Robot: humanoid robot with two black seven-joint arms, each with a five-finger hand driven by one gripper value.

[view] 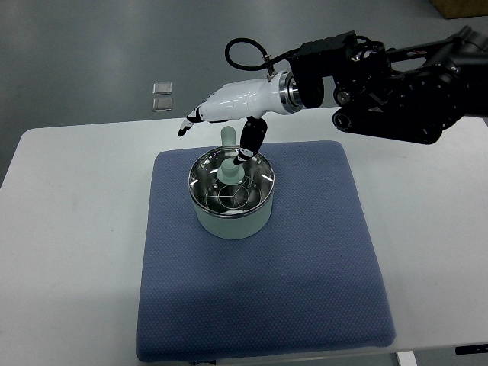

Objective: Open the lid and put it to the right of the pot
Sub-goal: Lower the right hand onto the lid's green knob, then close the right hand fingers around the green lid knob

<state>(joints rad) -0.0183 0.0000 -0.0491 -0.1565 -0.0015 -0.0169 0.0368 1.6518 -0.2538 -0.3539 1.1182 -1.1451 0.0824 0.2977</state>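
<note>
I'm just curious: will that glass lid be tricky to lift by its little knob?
Probably rigid and fairly heavy: the lid looks like glass with a metal rim. Its smooth pale knob may slip from the right hand. Likely breakable if dropped, though the blue mat might cushion it.

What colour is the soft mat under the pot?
The mat is dark blue with a fine dotted weave, seen in the top view.

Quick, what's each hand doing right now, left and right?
Left hand: not in view.
Right hand: open, holding nothing; fingers spread above the lid, thumb reaching down to its knob. The lid sits on the pot.
</note>
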